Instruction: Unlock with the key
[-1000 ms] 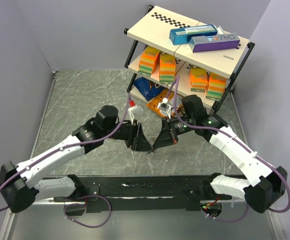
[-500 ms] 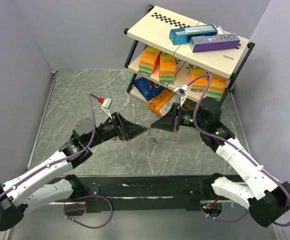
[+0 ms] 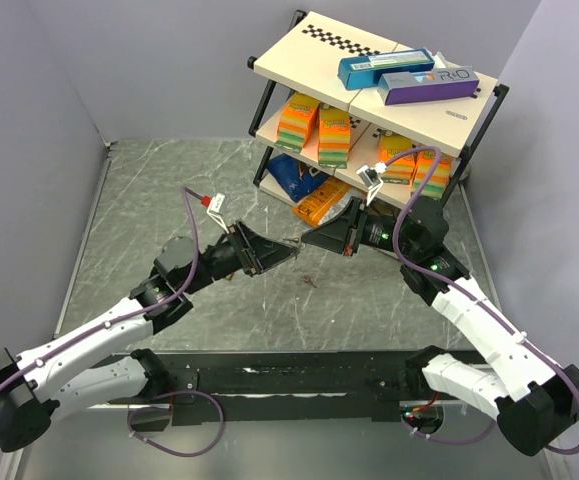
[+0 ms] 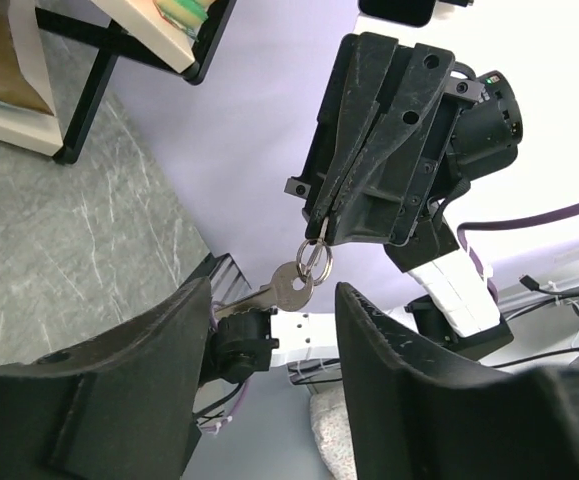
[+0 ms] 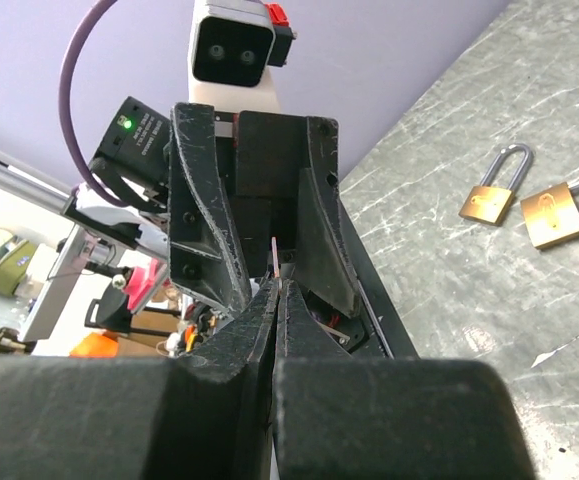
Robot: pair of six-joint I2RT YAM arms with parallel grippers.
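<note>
While my right fingers (image 4: 354, 150) are pinching ring (image 4: 314, 258) mid-air, key (image 4: 291, 288) is dangling between my half-spread left fingers (image 4: 389, 340). Risk: key swinging as left is closing, slipping skewed, dropping onto table (image 3: 169, 190) beside padlocks (image 5: 554, 218).

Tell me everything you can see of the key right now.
The key is small, flat, dull silvery-brown metal, with a rounded head and a short blade. A thin wire ring runs through its head. The right gripper is shut on that ring, so the key dangles in the air. Its blade slants down between the spread fingers of the left gripper; whether it touches them I cannot tell.
</note>
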